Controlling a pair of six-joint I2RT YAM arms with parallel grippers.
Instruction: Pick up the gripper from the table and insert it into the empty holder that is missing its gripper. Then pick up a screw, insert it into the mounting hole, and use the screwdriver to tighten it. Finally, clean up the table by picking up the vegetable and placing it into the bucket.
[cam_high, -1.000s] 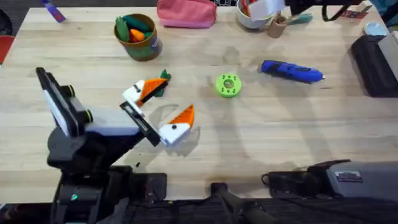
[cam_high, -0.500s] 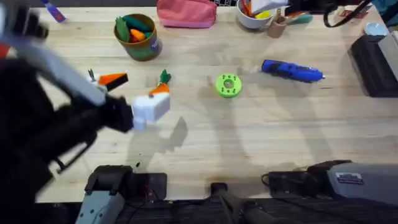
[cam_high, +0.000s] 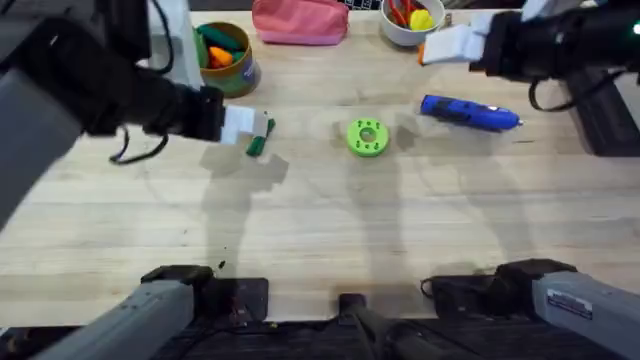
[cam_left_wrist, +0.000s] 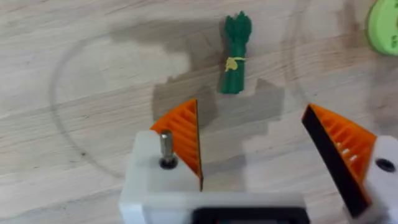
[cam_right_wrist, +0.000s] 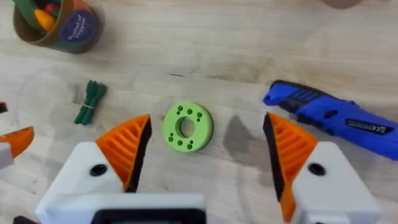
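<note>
Both sets of fingers (cam_left_wrist: 261, 155) (cam_right_wrist: 205, 152) spread wide – vegetable (cam_left_wrist: 236, 54) at left's twelve o'clock, screwdriver (cam_right_wrist: 333, 115) at right's two.

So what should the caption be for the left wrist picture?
Open left pincer hovering above the small green vegetable on the wooden table.
</note>
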